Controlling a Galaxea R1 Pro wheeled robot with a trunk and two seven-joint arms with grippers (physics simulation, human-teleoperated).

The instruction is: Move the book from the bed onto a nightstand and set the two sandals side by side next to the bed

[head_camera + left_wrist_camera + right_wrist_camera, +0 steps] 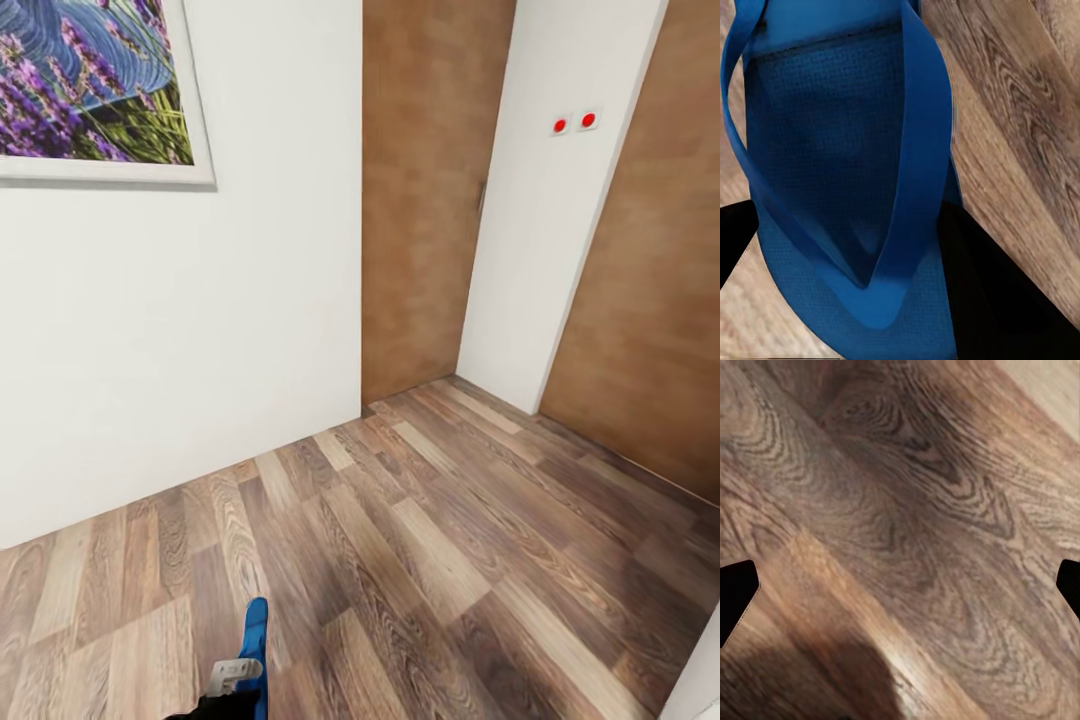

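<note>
Left gripper (pixel 847 247) closed on blue sandal (pixel 847 150), held above wood-plank floor (pixel 420 540) at 6 o'clock in head view. Right gripper (pixel 900 585) fingers wide apart, nothing between, over floor. Lavender picture (pixel 90 80) at 11 o'clock.

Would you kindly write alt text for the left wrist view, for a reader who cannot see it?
A bright blue flat flip-flop sandal with thin blue straps meeting in a V is seen close up, held in the left claw, whose dark fingers flank it. Behind it lies a grey-brown wood-plank floor.
</note>
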